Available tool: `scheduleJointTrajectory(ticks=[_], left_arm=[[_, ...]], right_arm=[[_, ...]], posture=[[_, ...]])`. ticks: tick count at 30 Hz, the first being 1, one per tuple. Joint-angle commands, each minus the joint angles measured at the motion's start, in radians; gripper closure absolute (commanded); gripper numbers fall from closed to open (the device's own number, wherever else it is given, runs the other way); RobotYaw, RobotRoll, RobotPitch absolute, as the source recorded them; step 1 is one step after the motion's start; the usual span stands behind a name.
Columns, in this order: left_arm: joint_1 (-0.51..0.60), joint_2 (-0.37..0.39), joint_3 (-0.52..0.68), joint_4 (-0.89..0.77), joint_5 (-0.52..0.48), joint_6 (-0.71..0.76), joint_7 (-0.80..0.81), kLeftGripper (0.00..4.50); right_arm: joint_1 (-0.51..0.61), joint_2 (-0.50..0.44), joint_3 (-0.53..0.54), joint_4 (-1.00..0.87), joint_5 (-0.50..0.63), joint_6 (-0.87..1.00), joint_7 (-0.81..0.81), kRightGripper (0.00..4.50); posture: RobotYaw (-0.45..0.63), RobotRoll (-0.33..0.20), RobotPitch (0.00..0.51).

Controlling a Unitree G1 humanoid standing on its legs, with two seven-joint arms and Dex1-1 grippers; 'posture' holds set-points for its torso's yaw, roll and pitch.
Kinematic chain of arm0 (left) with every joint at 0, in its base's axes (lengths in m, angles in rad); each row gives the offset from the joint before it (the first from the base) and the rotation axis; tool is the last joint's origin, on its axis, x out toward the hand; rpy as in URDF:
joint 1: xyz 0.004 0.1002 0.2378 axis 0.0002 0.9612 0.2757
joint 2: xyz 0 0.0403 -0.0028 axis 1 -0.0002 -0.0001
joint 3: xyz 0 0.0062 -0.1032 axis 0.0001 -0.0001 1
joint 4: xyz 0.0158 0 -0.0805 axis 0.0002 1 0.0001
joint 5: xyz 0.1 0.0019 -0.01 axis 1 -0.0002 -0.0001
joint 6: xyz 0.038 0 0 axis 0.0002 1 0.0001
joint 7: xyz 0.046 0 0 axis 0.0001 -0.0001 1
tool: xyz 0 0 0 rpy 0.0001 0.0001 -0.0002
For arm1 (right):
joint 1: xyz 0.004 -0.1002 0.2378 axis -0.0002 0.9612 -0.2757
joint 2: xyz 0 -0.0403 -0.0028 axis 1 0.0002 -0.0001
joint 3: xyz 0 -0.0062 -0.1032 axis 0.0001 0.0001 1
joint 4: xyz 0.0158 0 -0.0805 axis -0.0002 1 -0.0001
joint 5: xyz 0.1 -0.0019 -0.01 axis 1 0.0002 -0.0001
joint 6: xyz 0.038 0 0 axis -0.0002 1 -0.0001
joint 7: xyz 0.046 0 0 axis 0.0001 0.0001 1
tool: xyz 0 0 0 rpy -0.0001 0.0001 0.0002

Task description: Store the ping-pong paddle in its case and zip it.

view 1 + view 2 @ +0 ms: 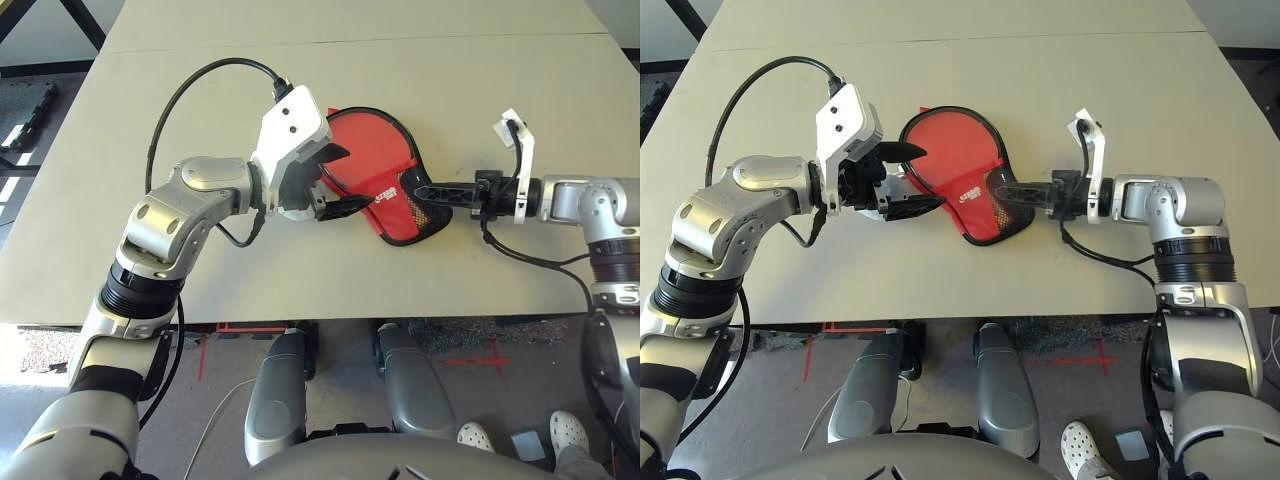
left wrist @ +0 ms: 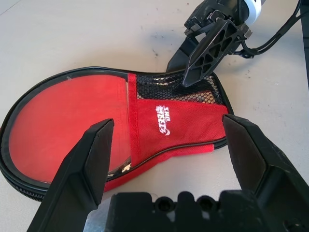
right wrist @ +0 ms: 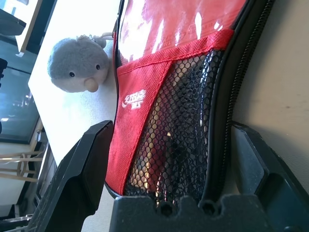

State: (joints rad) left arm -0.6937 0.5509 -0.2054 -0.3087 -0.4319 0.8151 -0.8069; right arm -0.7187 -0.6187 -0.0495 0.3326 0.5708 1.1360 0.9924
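The case point(image 1: 365, 150) lies flat in the middle of the table, red fabric with black trim, its black mesh pocket point(image 2: 193, 89) and white logo toward my right arm. The ping-pong paddle is hidden; no handle or separate red face can be made out. My left gripper point(image 1: 345, 180) is open at the case's left edge, and the left wrist view shows its fingers point(image 2: 91, 150) spread wide above the fabric. My right gripper point(image 3: 169, 128) is open too, its fingers point(image 1: 430, 190) reaching over the mesh end, with the zipper edge point(image 3: 236, 72) running between them.
A grey fuzzy thing with two small eyes point(image 3: 77, 63) lies on the table beyond the case, on my left gripper's side. Black cables loop over both arms. The table's front edge point(image 1: 350, 322) runs close below. A person's white shoes point(image 1: 565, 430) stand on the floor at the right.
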Motion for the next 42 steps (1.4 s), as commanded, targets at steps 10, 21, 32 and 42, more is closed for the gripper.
scheduleJointTrajectory(ticks=[10,21,32,42], left_arm=[[0.024,0.005,-0.008,-0.029,0.006,-0.001,0.003,0.00],[0.027,-0.007,-0.014,-0.017,0.013,-0.017,0.009,0.00],[0.025,-0.023,-0.029,0.018,0.025,-0.050,-0.003,0.00],[0.024,-0.031,-0.034,0.029,0.035,-0.063,-0.008,0.00]], right_arm=[[0.004,-0.020,0.024,0.031,-0.011,0.054,-0.006,3.57],[0.106,-0.135,-0.043,-0.133,0.062,0.183,-0.011,4.47],[0.249,-0.077,-0.217,-0.400,0.177,0.396,-0.158,4.47],[0.289,-0.063,-0.256,-0.468,0.217,0.455,-0.210,4.23]], posture=[[0.07,0.000,0.251],[0.04,0.000,0.253],[0.00,0.000,0.261],[0.00,0.000,0.261]])
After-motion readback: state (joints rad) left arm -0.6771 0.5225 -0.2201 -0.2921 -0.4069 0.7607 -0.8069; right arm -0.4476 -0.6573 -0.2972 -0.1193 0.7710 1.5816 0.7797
